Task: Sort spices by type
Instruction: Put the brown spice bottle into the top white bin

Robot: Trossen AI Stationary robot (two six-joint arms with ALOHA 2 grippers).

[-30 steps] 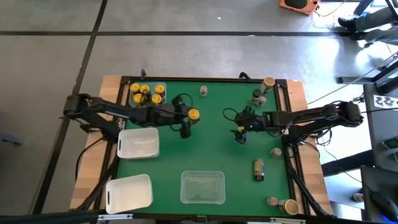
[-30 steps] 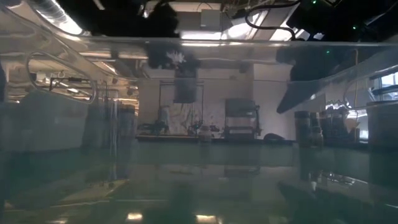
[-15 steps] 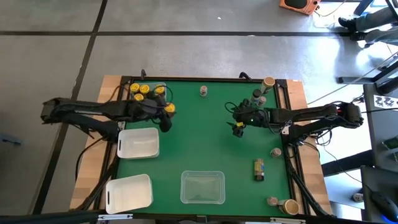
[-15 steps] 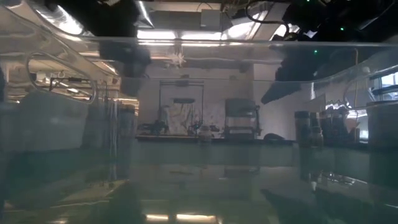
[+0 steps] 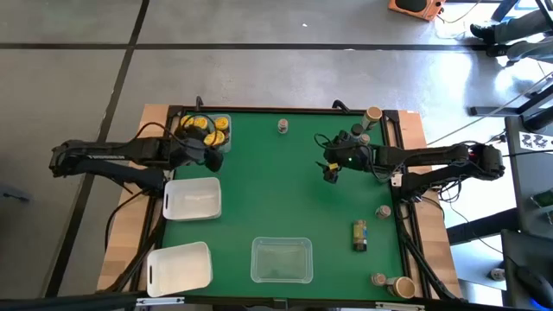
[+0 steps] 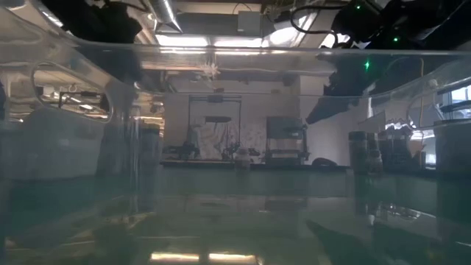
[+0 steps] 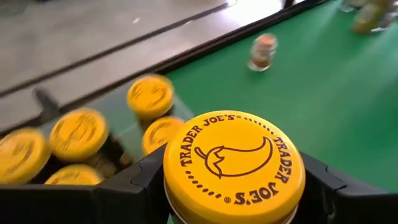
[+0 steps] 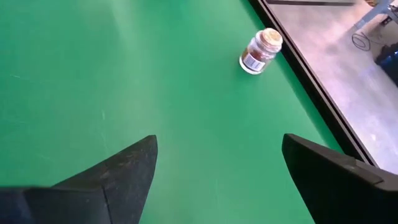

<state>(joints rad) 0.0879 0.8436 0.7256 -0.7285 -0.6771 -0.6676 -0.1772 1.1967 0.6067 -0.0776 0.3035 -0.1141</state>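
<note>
My left gripper [image 7: 233, 183] is shut on a spice jar with a yellow lid [image 7: 233, 163]. It hangs beside the clear tray [image 5: 204, 131] at the table's far left, where several yellow-lidded jars [image 7: 78, 132] stand together. My right gripper [image 8: 217, 168] stands open over bare green mat [image 5: 331, 168] right of the middle, nothing between its fingers. One small tan-lidded jar [image 8: 261, 50] stands alone near the far edge [image 5: 282, 127]. My left gripper pinches the jar between its two fingers [image 7: 138, 182], which sit on opposite sides of it at or just under the lid's rim [image 7: 173, 186]. The lid faces back at the wrist and hides the jar's body. The jar is lifted clear.
Two white trays [image 5: 192, 199] [image 5: 179, 266] lie at the near left, and a clear tray [image 5: 281, 259] at the near middle. More jars stand along the right edge [image 5: 359, 134] [image 5: 361, 235] [image 5: 383, 210] [image 5: 378, 279]. The mat's middle is bare.
My left gripper has carried the yellow-lidded jar from the middle of the mat toward the table's left, up to the tray of yellow jars, rising a little and rolling its wrist. My right gripper has drifted slightly toward the far edge, still open.
</note>
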